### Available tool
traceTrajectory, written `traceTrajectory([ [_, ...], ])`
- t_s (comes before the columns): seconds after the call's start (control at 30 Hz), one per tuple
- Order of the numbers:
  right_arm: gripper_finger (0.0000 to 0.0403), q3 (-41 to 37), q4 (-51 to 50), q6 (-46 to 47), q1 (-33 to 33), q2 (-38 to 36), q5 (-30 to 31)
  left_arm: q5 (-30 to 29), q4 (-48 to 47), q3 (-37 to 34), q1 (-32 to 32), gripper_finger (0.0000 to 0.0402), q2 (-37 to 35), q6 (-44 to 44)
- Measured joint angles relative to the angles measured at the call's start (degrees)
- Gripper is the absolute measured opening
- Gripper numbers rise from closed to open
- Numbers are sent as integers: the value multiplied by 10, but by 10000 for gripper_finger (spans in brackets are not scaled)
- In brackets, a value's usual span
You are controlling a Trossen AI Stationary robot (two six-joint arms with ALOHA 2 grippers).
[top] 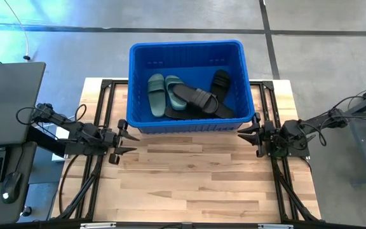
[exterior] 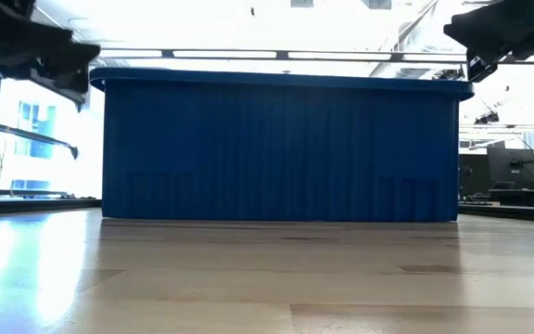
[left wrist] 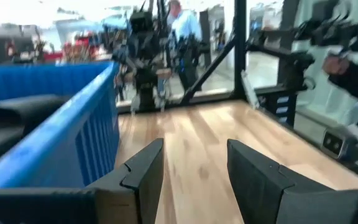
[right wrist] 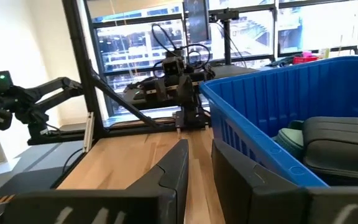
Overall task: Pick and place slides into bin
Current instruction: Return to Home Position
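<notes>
The blue bin [top: 186,46] stands at the table's far middle. Inside it lie two green slides [top: 157,95] side by side and several black slides [top: 199,98] piled across one another; one black slide [top: 221,83] leans on the right wall. My left gripper [top: 129,142] stands open and level just off the bin's near left corner, with nothing between its fingers [left wrist: 145,177]. My right gripper [top: 250,135] stands off the near right corner, its fingers [right wrist: 176,171] a narrow gap apart and holding nothing. A black slide [right wrist: 340,140] shows over the rim.
Bare wooden table [top: 196,184] spreads in front of the bin. A mouse and a keyboard [top: 5,95] lie on a side table to the left. Black frame rails [top: 103,89] run along both table sides. A person [left wrist: 179,25] stands beyond the table.
</notes>
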Motion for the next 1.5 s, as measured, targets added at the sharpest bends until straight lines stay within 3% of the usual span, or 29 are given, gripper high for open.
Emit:
traceTrajectory([
  [0.43, 64, 0, -3, -16, 0, 0, 12, 18, 17, 0, 0, 161, 0, 18],
  [0.77, 64, 0, -2, -20, 0, 0, -18, 18, 16, 1, 0, 161, 0, 19],
  [1.13, 64, -4, -8, -164, 0, 1, -18, 18, 16, 1, 0, 161, 0, 19],
  [1.37, 62, 1, -11, -53, 0, 0, -17, 18, 16, 1, 0, 161, 0, 19],
  [1.5, 64, 2, -11, -49, 0, 0, -31, 18, 16, 1, 0, 161, 0, 19],
])
